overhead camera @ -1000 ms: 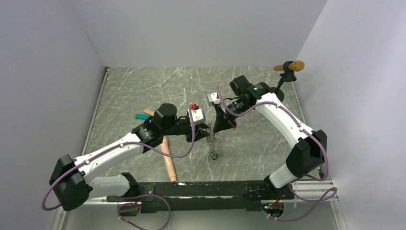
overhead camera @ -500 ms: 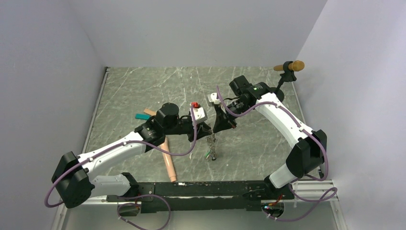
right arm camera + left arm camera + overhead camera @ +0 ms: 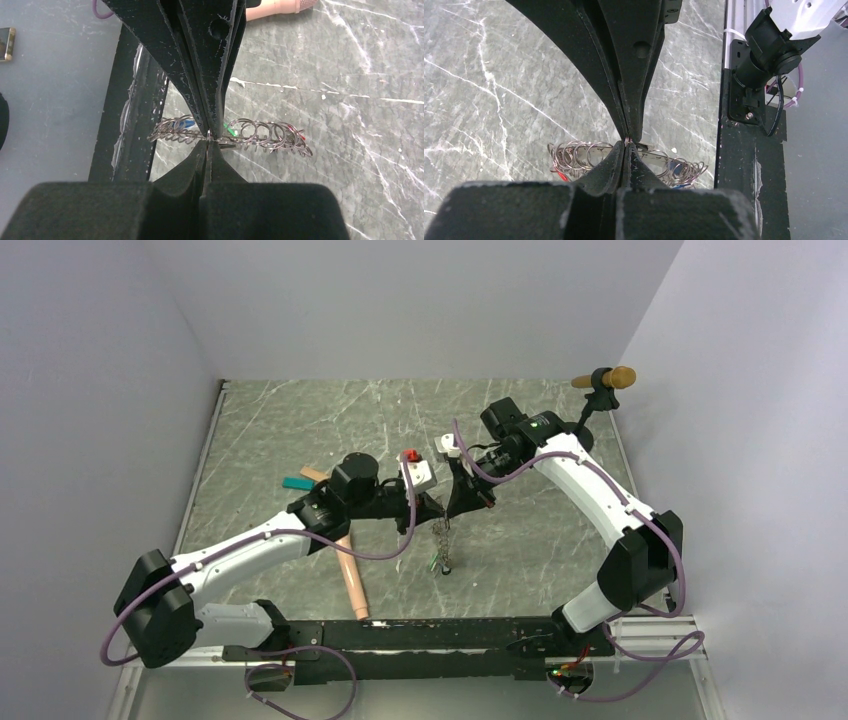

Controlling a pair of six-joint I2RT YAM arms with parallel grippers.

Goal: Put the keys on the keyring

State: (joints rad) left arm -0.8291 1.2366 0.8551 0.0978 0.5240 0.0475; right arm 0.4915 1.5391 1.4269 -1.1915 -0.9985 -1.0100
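The keyring is a floppy chain of metal rings that hangs from where my two grippers meet, above the middle of the table. A green key dangles near its lower end. My left gripper and my right gripper are tip to tip, and both are shut on the keyring. In the left wrist view my gripper pinches a ring, and the keyring runs behind it. In the right wrist view my gripper does the same, with the keyring and a green key behind.
A peach cylinder lies under the left arm. A teal block and a tan block lie to its far left. A brown-tipped stand is at the back right. A black rail runs along the near edge.
My left gripper has moved a little to the right, up against the right gripper. The hanging keyring has shifted slightly. The right arm has stayed in place.
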